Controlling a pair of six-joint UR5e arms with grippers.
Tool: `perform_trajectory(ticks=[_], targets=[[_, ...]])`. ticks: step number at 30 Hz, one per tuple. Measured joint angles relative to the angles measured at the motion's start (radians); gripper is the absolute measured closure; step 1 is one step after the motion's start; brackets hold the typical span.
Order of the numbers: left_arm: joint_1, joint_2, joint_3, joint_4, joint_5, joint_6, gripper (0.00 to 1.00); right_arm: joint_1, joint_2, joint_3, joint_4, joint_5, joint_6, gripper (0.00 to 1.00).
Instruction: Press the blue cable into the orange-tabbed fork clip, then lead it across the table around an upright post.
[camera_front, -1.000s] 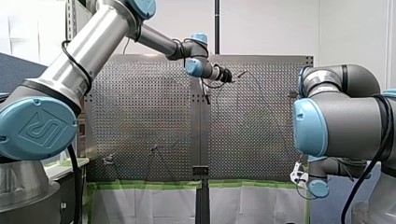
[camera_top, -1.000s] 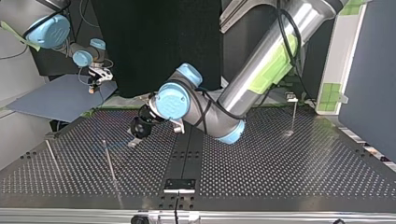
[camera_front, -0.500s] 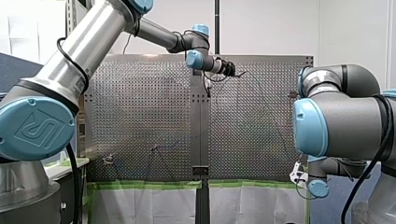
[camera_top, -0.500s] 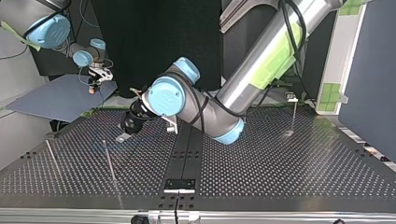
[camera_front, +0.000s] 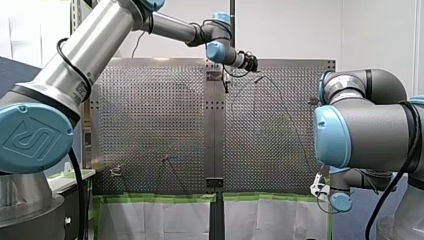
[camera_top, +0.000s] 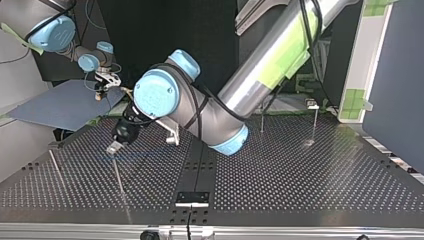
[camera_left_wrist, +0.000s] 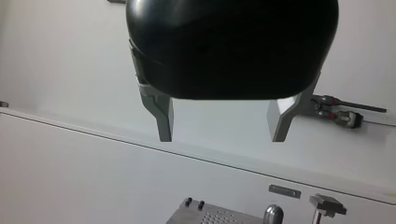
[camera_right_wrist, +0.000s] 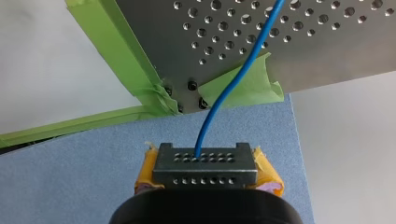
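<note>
The blue cable (camera_right_wrist: 233, 84) runs from my right gripper (camera_right_wrist: 204, 161), whose yellow pads are shut on the cable's grey block, up over the table's taped corner (camera_right_wrist: 187, 88). In the top view the cable (camera_top: 140, 154) shows as a faint blue line across the perforated table (camera_top: 300, 185). My left gripper (camera_top: 116, 145) hangs just above that line, beside a thin upright post (camera_top: 118, 176). Its metal fingers (camera_left_wrist: 163, 116) stand open with nothing between them. In the front view my left gripper (camera_front: 250, 62) is at the table's far edge. I cannot make out the orange-tabbed clip.
More upright posts stand at the top view's left (camera_top: 55, 167) and back right (camera_top: 314, 122). A blue-grey board (camera_right_wrist: 70, 186) lies under my right gripper (camera_top: 101, 89), off the table. Green tape (camera_front: 160, 198) lines the near edge in the front view.
My left arm has swung its gripper toward the top view's left, to the upright post. My right arm has not moved and still holds the cable's block.
</note>
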Motion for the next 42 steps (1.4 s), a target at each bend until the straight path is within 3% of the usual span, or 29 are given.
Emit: perform_trajectory(ticks=[13, 18, 35, 42], targets=[[-0.018, -0.006, 0.0, -0.035, -0.109, 0.096, 0.02, 0.001, 0.0, 0.0, 0.0, 0.0, 0.002, 1.0], [-0.018, -0.007, -0.001, -0.037, -0.138, 0.098, 0.02, 0.001, 0.0, 0.0, -0.001, 0.0, 0.004, 1.0], [-0.02, -0.007, -0.005, -0.059, -0.162, 0.093, 0.02, 0.004, 0.0, 0.0, -0.002, -0.015, 0.006, 1.0], [-0.021, -0.006, -0.012, -0.105, -0.209, 0.079, 0.02, 0.005, 0.0, 0.0, 0.0, -0.015, 0.006, 1.0]])
